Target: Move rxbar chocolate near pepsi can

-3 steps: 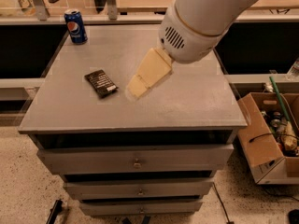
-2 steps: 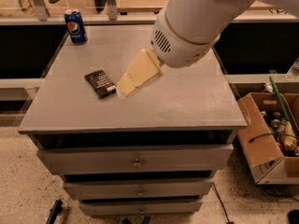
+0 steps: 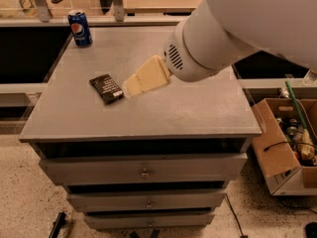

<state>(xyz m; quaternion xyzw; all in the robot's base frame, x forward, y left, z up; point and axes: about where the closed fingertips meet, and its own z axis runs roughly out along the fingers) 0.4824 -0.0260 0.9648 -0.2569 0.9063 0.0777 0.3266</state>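
The rxbar chocolate point(image 3: 106, 88) is a small dark flat bar with a white patch at its near end, lying on the grey cabinet top point(image 3: 198, 108) left of centre. The pepsi can point(image 3: 79, 28) stands upright at the back left corner of the top, well apart from the bar. My gripper point(image 3: 130, 88) has cream-coloured fingers and hangs just to the right of the bar, its tip close to the bar's right edge. The big white arm fills the upper right of the view.
The cabinet has several drawers point(image 3: 143, 168) below its top. An open cardboard box point(image 3: 287, 143) full of odds and ends stands on the floor at the right. A counter with metal posts point(image 3: 118, 4) runs behind the cabinet.
My gripper and arm have moved left across the top toward the bar. The bar and the can have stayed where they were.
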